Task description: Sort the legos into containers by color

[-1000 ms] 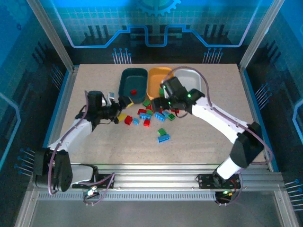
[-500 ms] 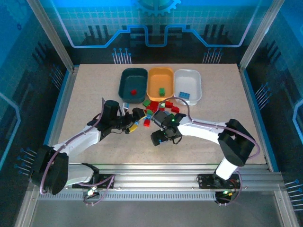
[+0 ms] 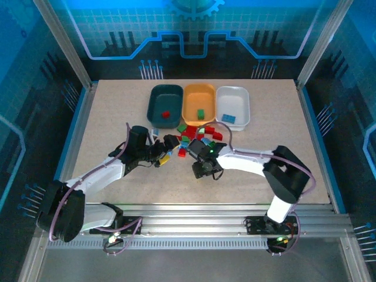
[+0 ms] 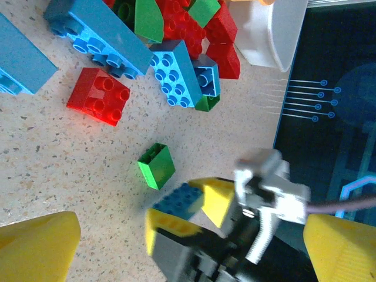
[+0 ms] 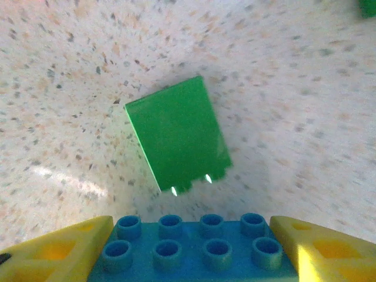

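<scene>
Right wrist view: a blue lego, lying on the table at 6 o'clock of the pile, is being clenched by the right gripper, just brought down from the trays. A drop into the white tray is likely being prepared. The left gripper is being held spread wide.

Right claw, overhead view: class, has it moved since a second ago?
Yes. The right claw has come down the view, away from the orange tray, and has a blue brick between its fingers.
</scene>
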